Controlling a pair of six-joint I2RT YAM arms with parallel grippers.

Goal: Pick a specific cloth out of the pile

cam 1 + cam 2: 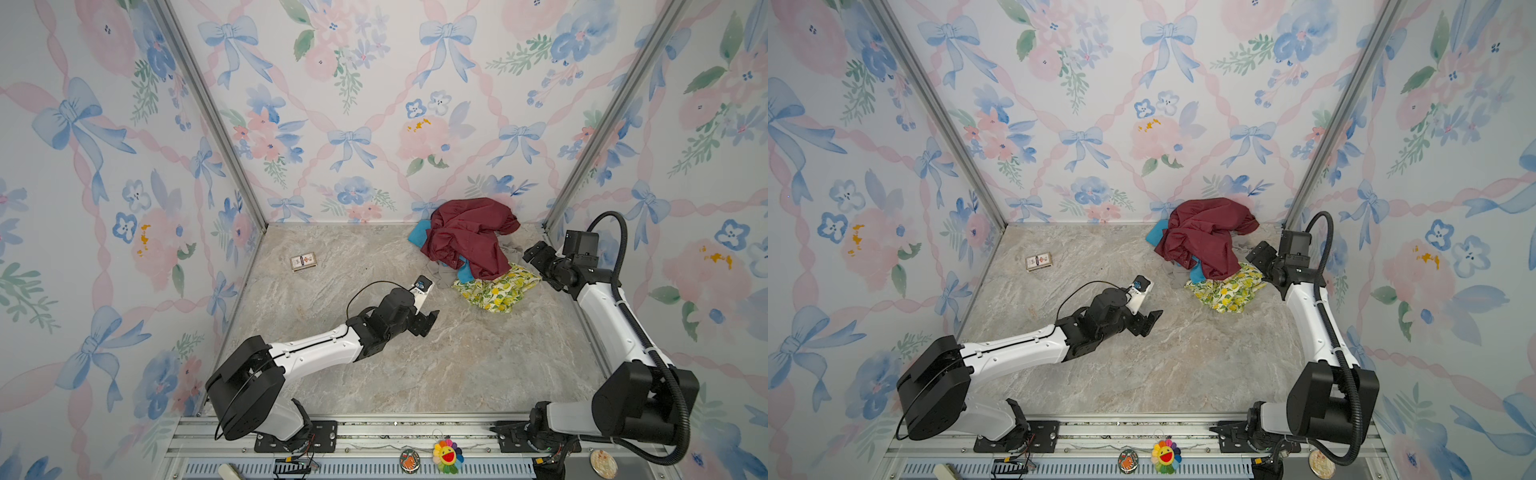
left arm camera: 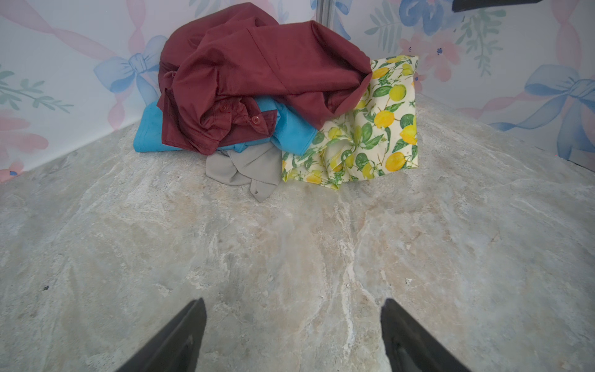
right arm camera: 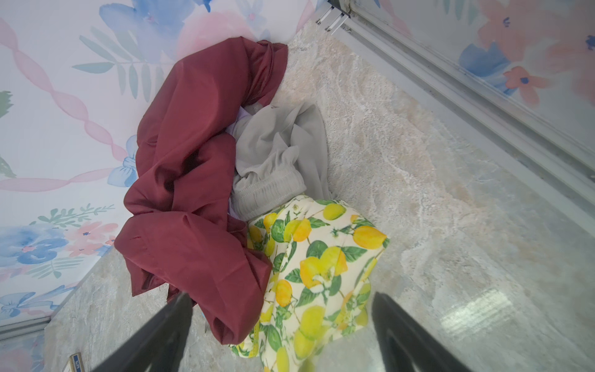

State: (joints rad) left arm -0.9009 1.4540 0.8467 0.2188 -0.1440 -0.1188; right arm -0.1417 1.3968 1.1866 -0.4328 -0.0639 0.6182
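Turquoise-blue soft cloth [image 2: 294, 133] lies low in the pile [image 1: 469, 249], in the far right corner of the marble-patterned tabletop [image 1: 415, 365]. It is mostly under the large maroon shirt [image 2: 257, 64], and only its edges show. Both end effectors are released and empty. The left end effector [image 2: 294, 302] is well apart from the pile. The right end effector [image 3: 281, 294] is near it, on the side of the white lemon-print cloth [image 3: 322, 257]. One risk is that a grasp takes maroon fabric together with the blue, because the maroon covers it, and drags the whole pile. A grey piece [image 2: 244, 167] lies before the blue edge. A small printed box [image 1: 303, 262] lies well apart.
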